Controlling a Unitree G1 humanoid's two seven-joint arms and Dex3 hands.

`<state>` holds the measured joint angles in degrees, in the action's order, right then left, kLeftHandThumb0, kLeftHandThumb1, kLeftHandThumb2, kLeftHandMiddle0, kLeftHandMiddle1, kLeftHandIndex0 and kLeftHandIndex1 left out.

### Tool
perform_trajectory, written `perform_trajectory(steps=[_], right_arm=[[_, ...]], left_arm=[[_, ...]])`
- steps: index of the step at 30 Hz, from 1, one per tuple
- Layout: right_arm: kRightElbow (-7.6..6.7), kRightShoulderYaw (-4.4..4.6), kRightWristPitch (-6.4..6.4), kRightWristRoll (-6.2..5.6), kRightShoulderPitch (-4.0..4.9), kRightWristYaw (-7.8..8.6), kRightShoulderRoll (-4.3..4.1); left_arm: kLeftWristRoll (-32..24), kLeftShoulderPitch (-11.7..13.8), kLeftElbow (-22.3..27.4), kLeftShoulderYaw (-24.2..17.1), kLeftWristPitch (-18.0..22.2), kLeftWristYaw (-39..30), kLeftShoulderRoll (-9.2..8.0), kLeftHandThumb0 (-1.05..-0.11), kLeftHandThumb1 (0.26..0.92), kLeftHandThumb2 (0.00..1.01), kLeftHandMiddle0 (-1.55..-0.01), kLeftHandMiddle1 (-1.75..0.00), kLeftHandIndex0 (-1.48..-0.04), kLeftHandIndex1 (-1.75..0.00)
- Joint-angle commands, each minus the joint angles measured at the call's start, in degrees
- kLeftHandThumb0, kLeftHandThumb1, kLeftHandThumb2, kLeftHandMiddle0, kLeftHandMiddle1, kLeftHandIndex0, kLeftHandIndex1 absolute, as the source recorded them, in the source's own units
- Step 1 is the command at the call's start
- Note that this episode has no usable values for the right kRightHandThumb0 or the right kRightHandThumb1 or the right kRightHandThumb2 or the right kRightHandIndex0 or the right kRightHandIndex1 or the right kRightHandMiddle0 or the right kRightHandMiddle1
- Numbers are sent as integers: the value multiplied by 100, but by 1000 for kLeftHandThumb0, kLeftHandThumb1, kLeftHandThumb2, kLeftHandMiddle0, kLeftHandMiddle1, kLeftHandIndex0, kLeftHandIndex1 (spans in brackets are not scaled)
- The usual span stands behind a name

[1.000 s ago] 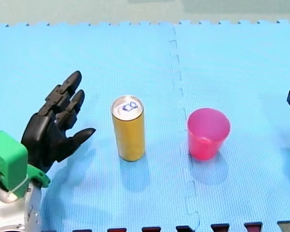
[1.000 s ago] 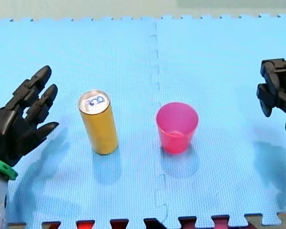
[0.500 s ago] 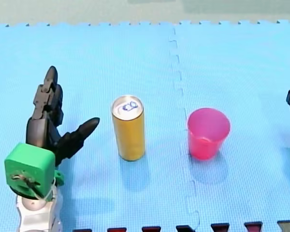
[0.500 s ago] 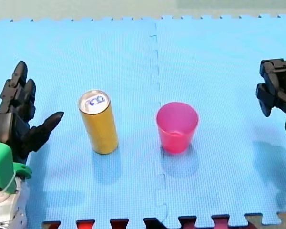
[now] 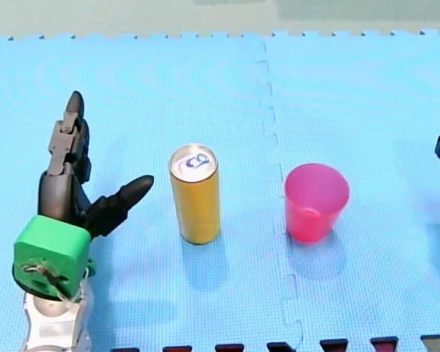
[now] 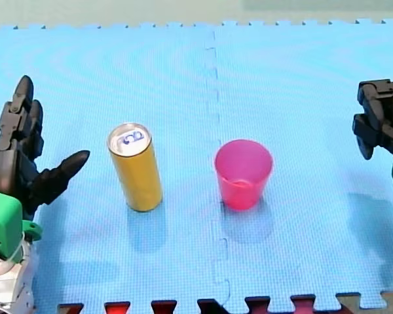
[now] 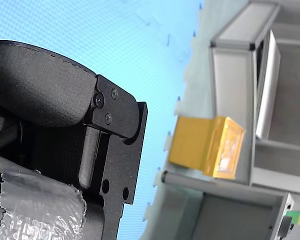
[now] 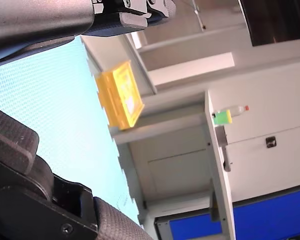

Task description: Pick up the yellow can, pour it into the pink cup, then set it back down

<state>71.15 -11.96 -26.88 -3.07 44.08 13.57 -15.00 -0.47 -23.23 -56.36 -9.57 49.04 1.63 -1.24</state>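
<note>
Blue foam mat [image 5: 352, 88], yellow box [image 7: 206, 146] past its edge. Can [image 5: 196, 194] upright mid-mat, cup [image 5: 315, 203] to its right. Left hand [image 5: 73, 187] near can, uncurled, empty; right hand [image 6: 380, 121] at right edge, curled, empty.

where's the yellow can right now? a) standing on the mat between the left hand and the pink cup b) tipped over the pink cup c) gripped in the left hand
A: the yellow can stands upright on the mat, untouched, left hand on one side, pink cup on the other; right hand at the mat's right edge.
</note>
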Motion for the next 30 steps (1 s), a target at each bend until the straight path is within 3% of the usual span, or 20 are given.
perform_trajectory(steps=[1,10,17,30], right_arm=[[1,0,18,4,36,-1,-39],[1,0,8,-2,38,33,-41],[-13,20,-4,17,39,13,-29],[-10,32,-45,7,42,15,-25]], left_arm=[[-11,26,45,19,-23,3,-41,-959,679,2,-37,0,-89,0],[-163,109,178,98,-249,-410,-104,-974,686,3,-32,0,-81,0],[-660,339,670,173,-921,-1473,-172,-980,696,5,-27,0,-76,0],[-840,567,1369,252,-1691,-1916,-179,-907,704,0,-33,-2,-87,-3]])
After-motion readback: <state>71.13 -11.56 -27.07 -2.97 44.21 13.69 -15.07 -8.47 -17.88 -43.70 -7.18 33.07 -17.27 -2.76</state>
